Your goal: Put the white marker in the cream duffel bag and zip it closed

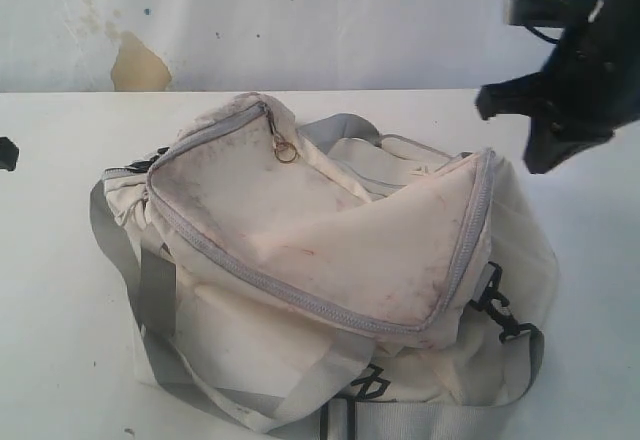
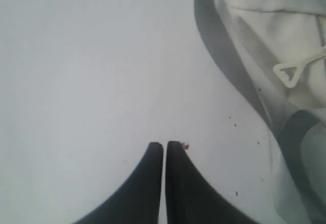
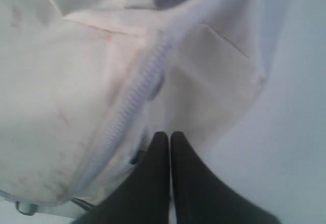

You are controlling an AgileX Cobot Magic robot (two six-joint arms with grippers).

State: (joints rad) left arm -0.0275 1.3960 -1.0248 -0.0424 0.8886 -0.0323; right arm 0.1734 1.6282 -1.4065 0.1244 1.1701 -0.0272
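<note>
1. exterior view, bag: one bag [image 1: 320,250], cream and smudged, lies in the middle of one white table [image 1: 60,360].
2. exterior view, zipper: one grey zipper [image 1: 250,272] runs around the edge of the top flap. its teeth meet along the whole visible run. one metal ring pull [image 1: 286,150] hangs near the far corner of the flap.
3. exterior view, fittings: one wide grey strap [image 1: 112,235] loops past the left end of the bag and along its near side. one black clip [image 1: 497,305] is clear at the right end.
4. exterior view, arms: one dark right arm [image 1: 590,60] hangs above the table beyond the bag's right end, apart from the bag.
5. left wrist view: one left gripper [image 2: 164,145] is over bare table. its two black fingers [image 2: 150,178] are pressed together with nothing between them. the bag's edge and grey strap lie off to one side, apart from the fingers. one cream triangular pull [image 2: 288,74] rests on the fabric.
6. right wrist view: one right gripper [image 3: 169,135] is over the bag, just beside the zipper. its two fingers [image 3: 153,178] are clenched together and grasp nothing. whether they touch the fabric cannot be told.
7. marker: its place cannot be told from these three views.
</note>
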